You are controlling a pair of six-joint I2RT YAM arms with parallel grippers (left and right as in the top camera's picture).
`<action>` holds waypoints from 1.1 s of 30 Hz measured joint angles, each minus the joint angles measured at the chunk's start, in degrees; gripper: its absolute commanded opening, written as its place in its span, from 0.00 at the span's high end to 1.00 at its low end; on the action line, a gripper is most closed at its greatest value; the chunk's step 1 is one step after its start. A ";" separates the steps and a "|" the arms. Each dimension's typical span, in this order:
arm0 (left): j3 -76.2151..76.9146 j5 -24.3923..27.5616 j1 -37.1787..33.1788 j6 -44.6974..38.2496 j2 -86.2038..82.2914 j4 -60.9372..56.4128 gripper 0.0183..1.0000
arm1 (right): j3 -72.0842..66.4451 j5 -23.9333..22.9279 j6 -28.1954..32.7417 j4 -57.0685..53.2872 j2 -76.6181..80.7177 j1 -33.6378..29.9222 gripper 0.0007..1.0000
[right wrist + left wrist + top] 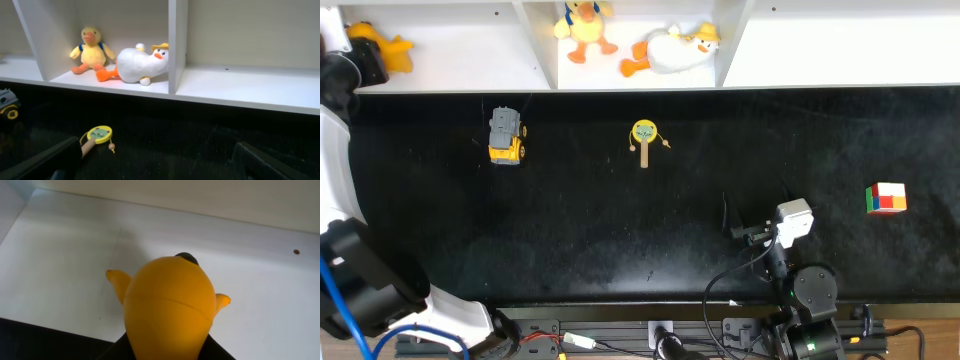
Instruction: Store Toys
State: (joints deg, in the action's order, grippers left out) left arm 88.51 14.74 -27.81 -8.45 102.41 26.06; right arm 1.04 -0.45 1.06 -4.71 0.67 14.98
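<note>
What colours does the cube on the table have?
The cube is red, white, green and yellow; top view.

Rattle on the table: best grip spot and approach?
Grip the wooden handle, coming straight down from above, claw closing across its width. The rattle lies flat on the table, handle toward the arm bases; it is straight and narrow, while the round head is wide, with beads dangling beside it. The open right claw stands nearer.
</note>
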 measured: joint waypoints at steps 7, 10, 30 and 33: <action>0.11 0.02 0.00 0.66 1.57 -0.33 0.83 | 0.00 0.00 0.00 0.00 0.00 0.00 0.00; 0.46 0.00 0.00 0.87 1.88 -0.46 0.69 | 0.00 0.02 -0.02 -0.02 0.00 0.00 0.01; 0.50 1.75 0.00 1.25 2.80 -0.02 0.00 | 0.00 0.02 -0.02 0.00 0.00 0.00 0.00; 0.50 1.75 0.00 1.25 1.97 1.99 0.00 | 0.00 0.00 -0.02 -0.04 0.02 0.00 0.01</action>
State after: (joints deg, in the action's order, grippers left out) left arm 89.01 16.49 -27.81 -7.20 104.38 28.05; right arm 1.04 -0.45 1.04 -4.75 0.69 14.98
